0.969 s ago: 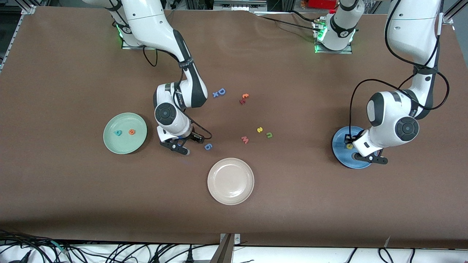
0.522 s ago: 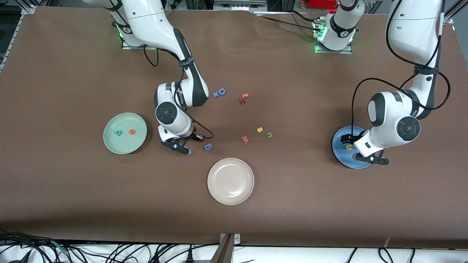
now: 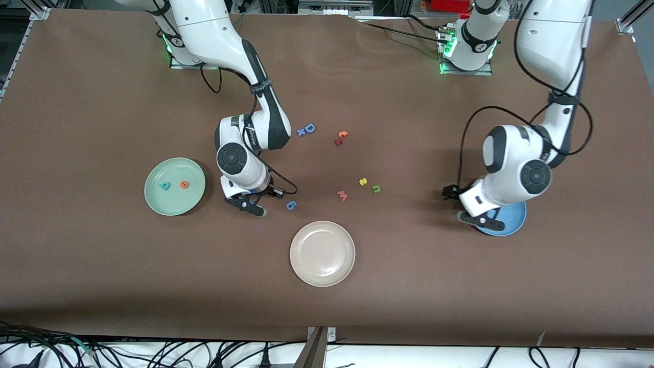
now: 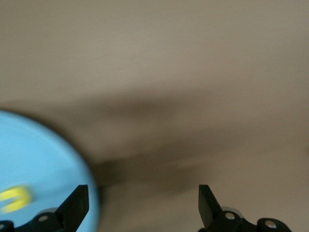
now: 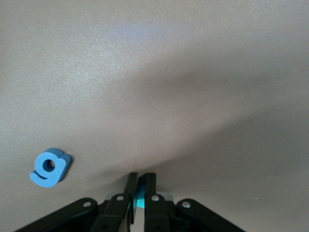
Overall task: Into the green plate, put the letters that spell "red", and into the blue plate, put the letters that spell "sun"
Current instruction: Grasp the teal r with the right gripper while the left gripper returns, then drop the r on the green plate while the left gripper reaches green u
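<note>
From the front we saw the teal d (image 3: 164,186) and orange e (image 3: 184,184) in the green plate (image 3: 174,166), and the yellow s (image 3: 363,181) and green n (image 3: 376,189) on the table.

In the left wrist view, the left gripper (image 4: 142,203) spread wide beside the blue plate (image 4: 38,159), which held the yellow u (image 4: 14,200).

In the right wrist view, the right gripper (image 5: 138,186) pinched a small teal piece (image 5: 140,199) near the blue 6-shaped piece (image 5: 49,167).

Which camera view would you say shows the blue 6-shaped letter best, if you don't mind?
The right wrist view: the blue 6-shaped letter shows close and unobstructed. The front view shows it tiny, on the table. The left wrist view misses it.
</note>
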Controlling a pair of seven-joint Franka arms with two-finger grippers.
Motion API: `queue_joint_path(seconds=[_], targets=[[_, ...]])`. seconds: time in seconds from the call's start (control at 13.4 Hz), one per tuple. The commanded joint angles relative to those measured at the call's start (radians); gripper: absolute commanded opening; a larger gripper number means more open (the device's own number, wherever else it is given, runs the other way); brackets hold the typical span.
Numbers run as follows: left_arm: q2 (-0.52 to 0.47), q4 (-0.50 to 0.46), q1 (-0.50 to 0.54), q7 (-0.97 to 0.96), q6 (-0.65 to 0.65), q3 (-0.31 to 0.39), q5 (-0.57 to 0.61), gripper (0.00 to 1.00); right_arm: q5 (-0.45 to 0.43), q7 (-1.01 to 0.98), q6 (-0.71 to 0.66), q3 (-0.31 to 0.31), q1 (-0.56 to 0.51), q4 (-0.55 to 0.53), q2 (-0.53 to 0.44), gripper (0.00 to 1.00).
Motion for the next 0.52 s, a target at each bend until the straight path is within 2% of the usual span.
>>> queue_joint_path(seconds=[0.0,0.22,0.45], targets=[[0.000,-0.001,-0.079,0.017,0.048,0.015,-0.046,1.00,0.025,-0.003,-0.021,0.004,0.003,0.005,-0.001,0.04],[0.018,0.000,-0.165,0.011,0.102,0.019,-0.057,1.00,0.025,-0.002,-0.023,0.005,0.003,0.005,-0.001,0.04],[0.071,0.066,-0.199,-0.034,0.123,0.017,-0.061,1.00,0.025,-0.005,-0.023,0.004,0.003,0.005,-0.001,0.04]])
